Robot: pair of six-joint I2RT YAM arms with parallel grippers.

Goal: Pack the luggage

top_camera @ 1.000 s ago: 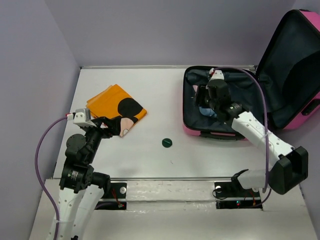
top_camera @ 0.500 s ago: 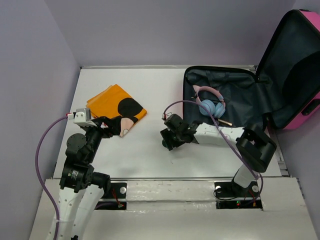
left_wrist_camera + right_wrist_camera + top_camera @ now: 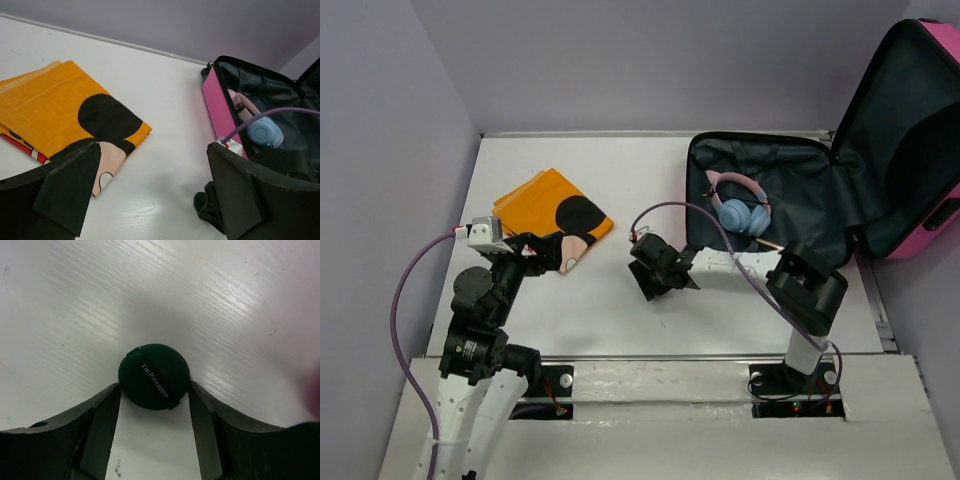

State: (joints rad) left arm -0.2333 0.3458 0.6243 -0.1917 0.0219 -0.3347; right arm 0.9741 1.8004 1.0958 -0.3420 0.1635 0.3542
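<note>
Right arm reaches low toward frame centre, right gripper at the green disc. Left gripper is spread. The luggage lies open upper right, lid raised rightward.

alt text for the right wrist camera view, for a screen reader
A small round dark green disc printed "I'm Pineapple" lies flat on the white table, bracketed by the right gripper, whose black fingertips sit at either side of it. Whether they are squeezing it cannot be told.

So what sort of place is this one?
Probably a lab robot cell, not a home: a white table boxed in by plain lilac walls, with staged props like the pink suitcase and folded orange cloth.
</note>
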